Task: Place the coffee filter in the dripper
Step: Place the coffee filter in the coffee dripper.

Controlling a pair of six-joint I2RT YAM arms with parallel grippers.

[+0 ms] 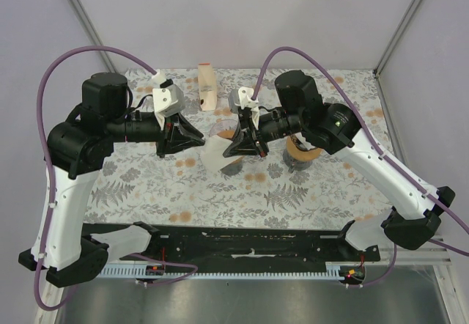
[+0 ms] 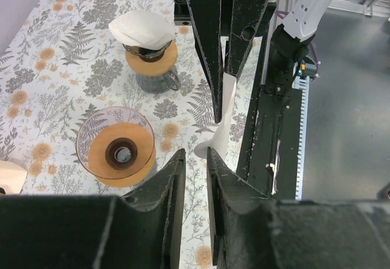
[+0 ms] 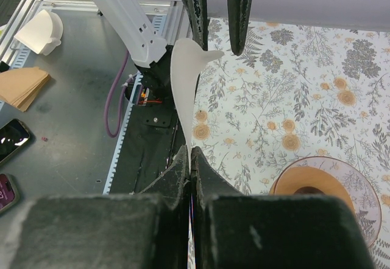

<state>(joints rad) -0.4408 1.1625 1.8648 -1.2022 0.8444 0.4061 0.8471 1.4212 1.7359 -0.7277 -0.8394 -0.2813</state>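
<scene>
My right gripper (image 3: 191,150) is shut on the lower edge of a white paper coffee filter (image 3: 184,80) and holds it upright above the table. The filter also shows in the top view (image 1: 218,159) and the left wrist view (image 2: 224,120). My left gripper (image 2: 195,153) is open by a narrow gap. Its fingertips sit just short of the filter's far edge and touch nothing. The dripper (image 2: 119,150), clear glass with a wooden collar, stands empty on the floral cloth below both grippers. It also shows in the right wrist view (image 3: 329,187).
A second wooden-collared dripper on a glass server (image 2: 149,62), with white filters on top, stands under the right arm. A tan object (image 1: 207,88) stands at the back of the table. The black base rail (image 1: 249,240) runs along the near edge.
</scene>
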